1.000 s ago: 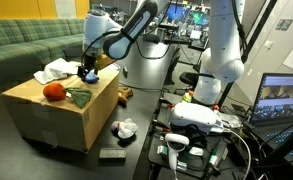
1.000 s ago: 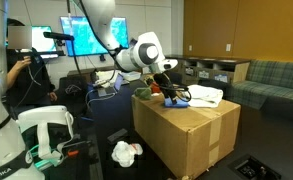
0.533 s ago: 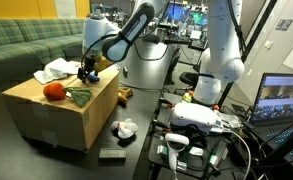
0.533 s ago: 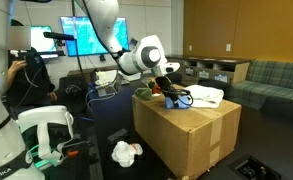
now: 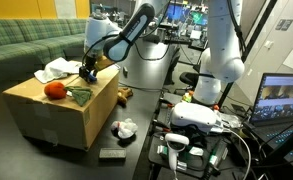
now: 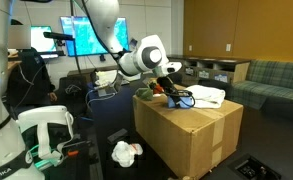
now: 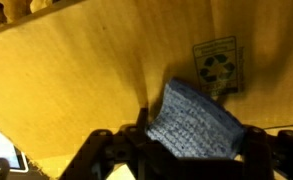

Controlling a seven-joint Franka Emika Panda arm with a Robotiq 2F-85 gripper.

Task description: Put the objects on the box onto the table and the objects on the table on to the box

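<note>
The flat blue block (image 7: 194,122) lies on top of the tan box (image 7: 76,80), between my fingers, and the pads are still closing on its two sides in the wrist view. In both exterior views my gripper (image 5: 87,72) (image 6: 172,94) stands low over the far end of the box (image 5: 61,112) (image 6: 186,135). A red ball (image 5: 54,91), a dark green cloth (image 5: 79,97) and a white cloth (image 5: 58,69) (image 6: 204,96) also rest on the box. On the black table (image 5: 136,148) lie a white cloth wad (image 5: 124,128) (image 6: 126,152), a black bar (image 5: 112,153) and a brown plush toy (image 5: 124,94).
A green striped sofa (image 5: 21,45) stands behind the box. The base and upper part of my own white arm (image 5: 221,50), a controller stand (image 5: 191,125) and a laptop (image 5: 286,100) crowd the side of the table. A seated person (image 6: 31,75) and monitors (image 6: 91,35) are at the back.
The jaws have drawn in around the blue block. The arm has barely moved over the box.
</note>
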